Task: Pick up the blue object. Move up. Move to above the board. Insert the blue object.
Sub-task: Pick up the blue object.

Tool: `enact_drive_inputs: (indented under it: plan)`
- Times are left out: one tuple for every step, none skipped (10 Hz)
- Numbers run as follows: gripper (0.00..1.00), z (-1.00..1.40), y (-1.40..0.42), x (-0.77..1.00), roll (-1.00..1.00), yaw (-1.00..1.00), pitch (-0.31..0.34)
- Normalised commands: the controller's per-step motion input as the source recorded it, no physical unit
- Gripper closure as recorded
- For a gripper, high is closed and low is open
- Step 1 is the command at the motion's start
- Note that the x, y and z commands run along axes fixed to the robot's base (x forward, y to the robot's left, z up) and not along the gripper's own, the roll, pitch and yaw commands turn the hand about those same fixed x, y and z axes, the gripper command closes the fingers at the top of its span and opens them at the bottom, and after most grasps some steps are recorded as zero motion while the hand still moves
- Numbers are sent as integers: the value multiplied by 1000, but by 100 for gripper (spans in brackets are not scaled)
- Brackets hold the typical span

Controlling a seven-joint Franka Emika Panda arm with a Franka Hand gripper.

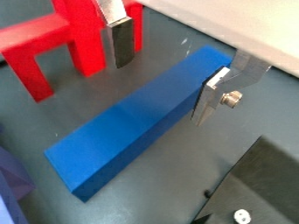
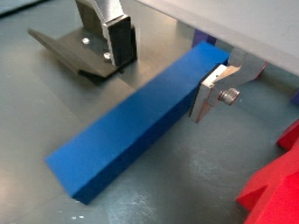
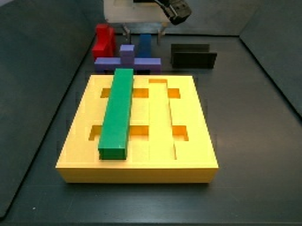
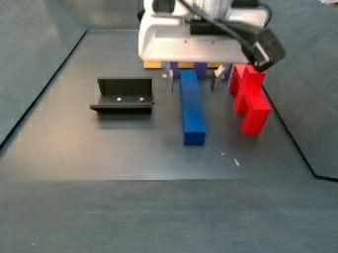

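The blue object (image 1: 135,122) is a long dark blue bar lying flat on the grey floor; it also shows in the wrist view (image 2: 135,118) and in both side views (image 4: 193,104) (image 3: 143,44). My gripper (image 1: 163,74) is open and low over the middle of the bar, also seen in the wrist view (image 2: 163,70). One finger (image 1: 214,92) is clear of the bar's side. The other finger (image 1: 121,39) stands apart from it with floor showing between. The yellow board (image 3: 189,132) lies apart from the bar and holds a green bar (image 3: 118,110) in a groove.
A red block (image 4: 251,99) stands close beside the blue bar. The dark fixture (image 4: 123,97) stands on its other side, also in a wrist view (image 2: 76,52). A purple cross-shaped block (image 3: 130,62) lies between the bar and the board.
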Motion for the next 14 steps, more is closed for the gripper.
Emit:
enact_drive_inputs:
  plan:
    - [0, -260, 0, 0, -143, -63, -80]
    - [0, -211, 0, 0, -167, -60, -77]
    - [0, -214, 0, 0, -154, -40, -83]
    - [0, -209, 0, 0, -139, -31, -80]
    - [0, -240, 0, 0, -147, -86, -84]
    - [0, -189, 0, 0, -151, -120, -64]
    - [0, -163, 0, 0, -127, -151, -37]
    - [0, -83, 3, 0, -63, -143, 0]
    - [0, 0, 0, 37, -44, -89, 0]
    - [0, 0, 0, 43, -46, -51, 0]
    - [0, 0, 0, 34, -37, -66, 0]
    - [0, 0, 0, 3, -19, -23, 0]
    - [0, 0, 0, 63, -21, -26, 0]
    - [0, 0, 0, 83, -21, -37, 4]
